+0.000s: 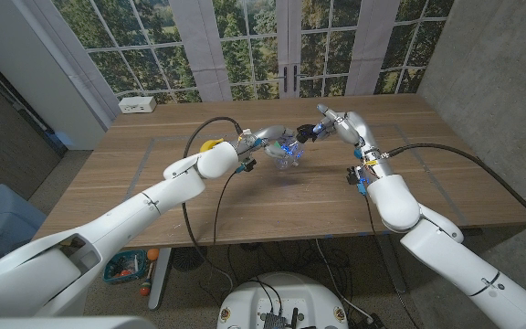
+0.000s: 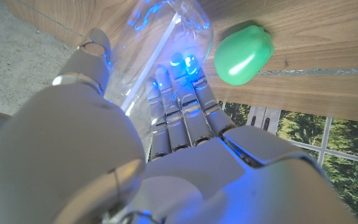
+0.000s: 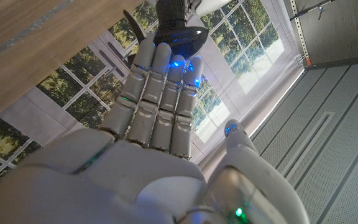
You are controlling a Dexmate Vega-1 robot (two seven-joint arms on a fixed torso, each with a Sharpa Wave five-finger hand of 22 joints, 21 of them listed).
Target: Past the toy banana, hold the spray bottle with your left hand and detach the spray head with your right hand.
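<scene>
The left hand [image 2: 179, 118] grips the clear spray bottle [image 2: 166, 43] beside a green toy [image 2: 242, 53].

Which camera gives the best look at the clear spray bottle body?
The left wrist view: the clear spray bottle is close up, with the left hand wrapped around it. The head view shows it small between both hands. The right wrist view shows a dark spray head.

place: lab or test room | wooden table [image 1: 272, 196]; concrete wall [image 1: 491, 82]; tall windows [image 1: 245, 46]

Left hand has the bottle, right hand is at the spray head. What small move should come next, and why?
Probably close the right hand on the black spray head and start twisting: its fingertips reach it, and the left hand grips the clear spray bottle.
</scene>
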